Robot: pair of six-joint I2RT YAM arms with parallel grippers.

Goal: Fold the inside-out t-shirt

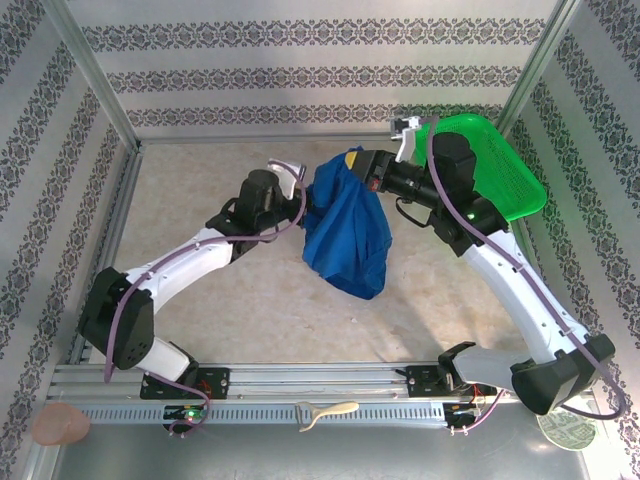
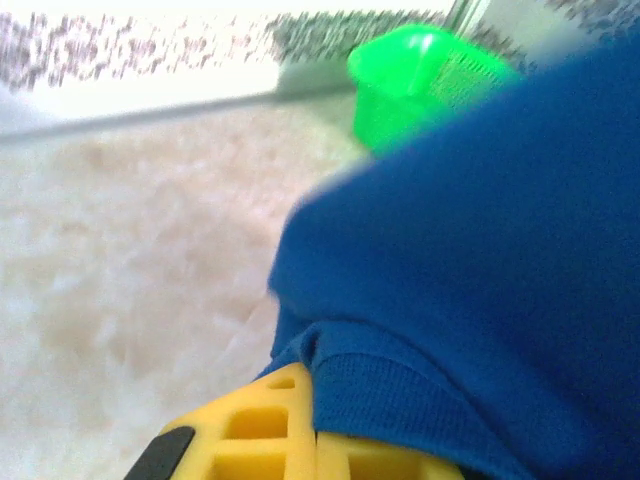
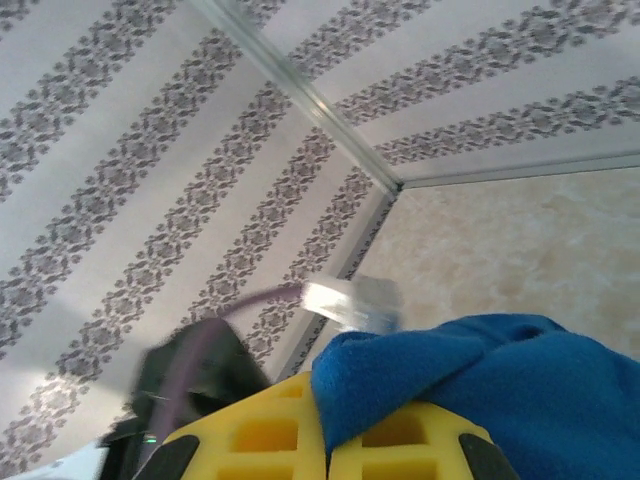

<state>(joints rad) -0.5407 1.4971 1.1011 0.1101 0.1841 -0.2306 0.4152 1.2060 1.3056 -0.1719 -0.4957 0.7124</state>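
t-shirt [image 1: 345, 235]: hanging bunched between both grippers, over the tabletop [image 1: 250, 300].
left gripper [image 2: 315, 445]: clamping shut on its left edge.
right gripper [image 3: 325, 440]: pinching its far end.

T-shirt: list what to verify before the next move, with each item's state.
1. Left claw shut on the t-shirt: ok; the ribbed hem lies across its yellow fingers.
2. Right claw shut on the t-shirt: ok; fabric is bunched over its fingers.
3. T-shirt spread flat for folding: not ok; it hangs bunched between the two claws.
4. Lower end lifted off the table: cannot tell.
5. Green basket apart from the t-shirt: ok; it sits in the far right corner, behind the right arm.
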